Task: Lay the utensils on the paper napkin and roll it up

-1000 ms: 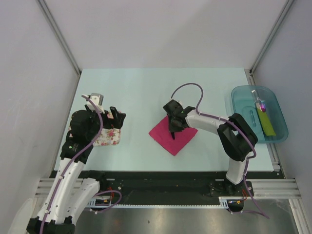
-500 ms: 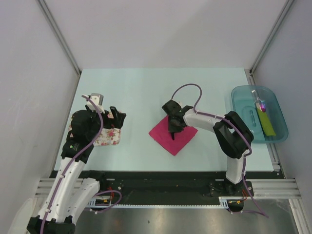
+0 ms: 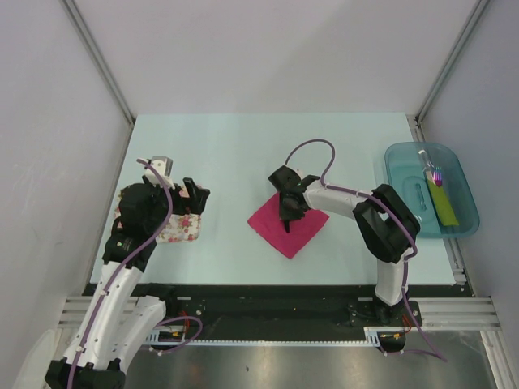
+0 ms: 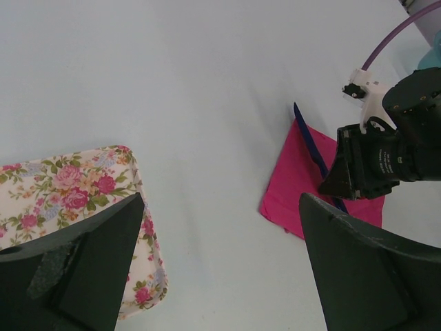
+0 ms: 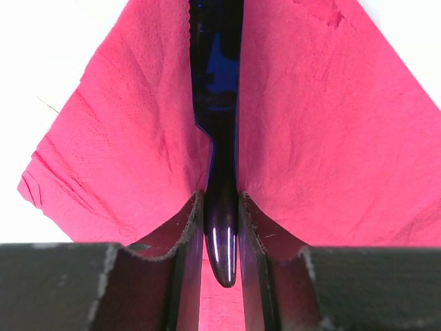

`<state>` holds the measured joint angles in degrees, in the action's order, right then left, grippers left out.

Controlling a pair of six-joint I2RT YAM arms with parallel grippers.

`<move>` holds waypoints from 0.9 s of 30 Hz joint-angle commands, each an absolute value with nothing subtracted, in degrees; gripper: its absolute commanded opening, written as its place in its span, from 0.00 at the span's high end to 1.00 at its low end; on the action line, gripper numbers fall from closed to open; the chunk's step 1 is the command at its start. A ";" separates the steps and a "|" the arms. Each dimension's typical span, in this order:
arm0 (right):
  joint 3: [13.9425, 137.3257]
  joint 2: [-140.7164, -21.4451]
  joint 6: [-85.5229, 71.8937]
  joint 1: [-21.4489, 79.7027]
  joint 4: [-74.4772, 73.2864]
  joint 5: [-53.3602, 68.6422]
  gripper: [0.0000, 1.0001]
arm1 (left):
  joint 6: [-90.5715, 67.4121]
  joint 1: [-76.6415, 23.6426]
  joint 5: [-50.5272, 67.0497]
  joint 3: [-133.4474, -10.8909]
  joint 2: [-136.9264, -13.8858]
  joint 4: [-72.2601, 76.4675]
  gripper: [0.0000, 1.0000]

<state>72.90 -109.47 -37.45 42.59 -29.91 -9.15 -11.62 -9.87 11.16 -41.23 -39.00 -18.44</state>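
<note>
Dark blue utensil [image 5: 217, 103] is lying on the pink napkin [image 3: 288, 227], roughly along its diagonal, far tip poking just past the napkin's far corner in the left wrist view. Napkin sits flat mid-table, between my two arms.

My right gripper [image 3: 288, 212] is clamped on the near end of that utensil; wrist cam shows both fingers [image 5: 186, 276] pressed against the handle, napkin puckered up around them. So: gripping the blue piece, low over the paper.

My left gripper [image 3: 190, 198] is spread wide, holding nothing, hovering over the floral tray [image 3: 174, 228] well to the left of the napkin.

Step in hand, as I read it: placing a utensil on the napkin. It looks down or nearly down; release not done.

Next move calls for: open right fingers, lift straight up so the creased paper doesn't drag with me. Risk is the thin napkin snagging on the pads.

I only see one utensil on the napkin. The teal bin [image 3: 405, 162] at right holds a fork, other utensils and a yellow-green strip [image 3: 443, 203]. Rolling can't start yet.
</note>
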 commanded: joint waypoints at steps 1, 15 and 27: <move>74.88 -110.39 -38.93 42.98 -30.41 -9.14 0.78 | -12.48 -9.40 11.60 -41.13 -39.11 -17.49 0.00; 73.39 -108.90 -39.73 42.45 -30.41 -6.77 0.57 | -13.62 -8.00 11.51 -41.13 -41.66 -20.13 0.01; 78.84 -99.60 -28.94 41.58 -29.45 -5.98 0.19 | -6.07 11.48 13.80 -51.49 -55.88 -37.34 0.11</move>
<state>74.13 -106.96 -35.99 42.24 -30.35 -5.63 -10.96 4.71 12.21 -45.74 -51.07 -29.98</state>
